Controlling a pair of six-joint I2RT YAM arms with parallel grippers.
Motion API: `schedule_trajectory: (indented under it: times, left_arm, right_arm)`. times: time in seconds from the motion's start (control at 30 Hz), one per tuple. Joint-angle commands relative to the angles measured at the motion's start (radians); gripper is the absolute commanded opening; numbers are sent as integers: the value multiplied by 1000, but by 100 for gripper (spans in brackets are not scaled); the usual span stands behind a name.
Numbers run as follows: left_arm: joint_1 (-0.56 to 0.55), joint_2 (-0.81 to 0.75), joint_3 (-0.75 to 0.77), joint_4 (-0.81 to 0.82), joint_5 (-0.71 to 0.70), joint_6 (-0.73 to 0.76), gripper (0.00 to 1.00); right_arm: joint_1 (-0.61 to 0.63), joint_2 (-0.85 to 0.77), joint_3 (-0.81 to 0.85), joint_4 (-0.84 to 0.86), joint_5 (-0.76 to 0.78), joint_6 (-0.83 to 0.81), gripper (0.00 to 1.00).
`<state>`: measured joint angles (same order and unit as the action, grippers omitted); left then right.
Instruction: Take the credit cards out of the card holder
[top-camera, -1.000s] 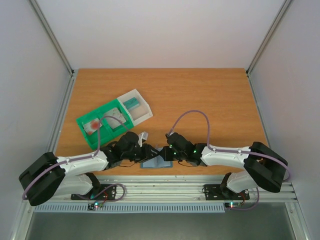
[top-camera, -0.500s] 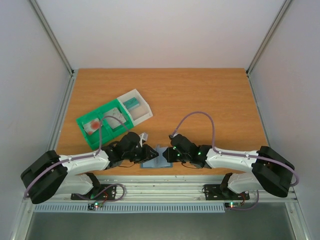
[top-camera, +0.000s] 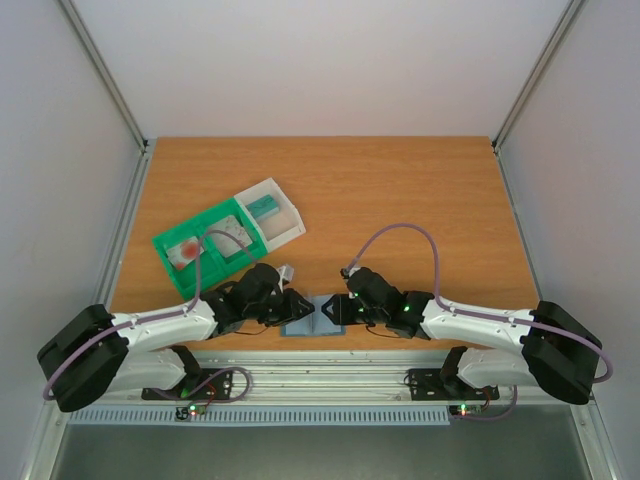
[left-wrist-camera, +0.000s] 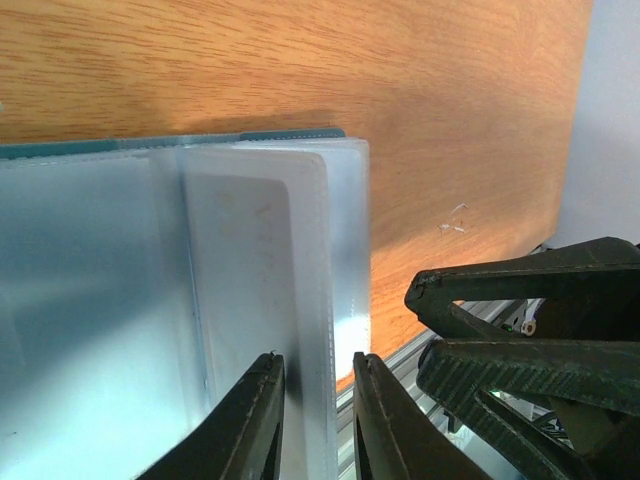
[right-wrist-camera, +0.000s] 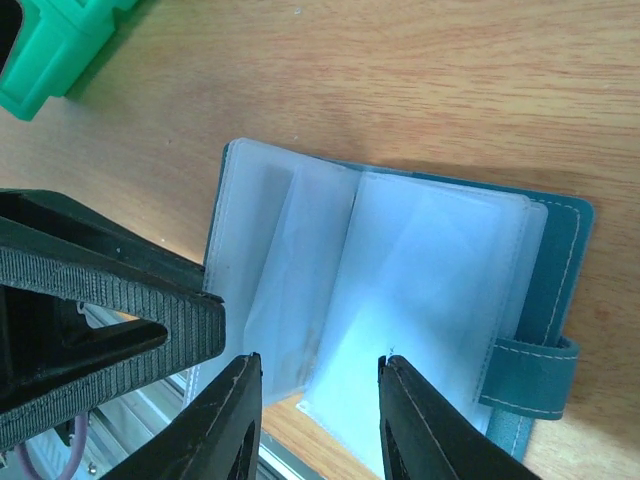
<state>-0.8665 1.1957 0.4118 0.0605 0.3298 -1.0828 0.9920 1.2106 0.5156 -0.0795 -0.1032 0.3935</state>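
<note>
Card holder (top-camera: 312, 322) lies open, inner face up, at the near edge of the tabletop (top-camera: 400, 190), directly between the two grippers. It has a slate-blue cover with a strap tab on one side. Its clear sleeves (right-wrist-camera: 400, 270) fan out across it. In the left wrist view we note a pale card shape inside one sleeve, with marks too faint to read.

Left gripper (left-wrist-camera: 317, 358): the jaws stand narrowly apart with the edge of a sleeve in the gap. We cannot tell whether they pinch it.

Right gripper (right-wrist-camera: 318, 362): the jaws are spread and sit over the sleeves near the fold. We cannot tell whether they touch the plastic.

Tray (top-camera: 170, 265), green and clear, sits well apart from the card holder, further back and to the left. We log its contents by compartment:
- Outer green compartment: one of the credit cards (top-camera: 183, 250), whitish with a red mark.
- Next green compartment: a pale flat piece, crossed by the left arm's cable and too small for us to identify.
- Clear end compartment: a teal card (top-camera: 265, 207).
</note>
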Motion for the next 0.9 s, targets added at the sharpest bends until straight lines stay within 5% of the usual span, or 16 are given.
schedule_trajectory:
  times: [0.0, 0.87]
  left_arm:
    - [-7, -22, 27, 6, -16, 22, 21]
    - [-8, -69, 37, -47, -44, 22, 21]
  right_arm:
    - [2, 9, 10, 13, -32, 12, 35]
    - [4, 80, 6, 76, -90, 25, 28]
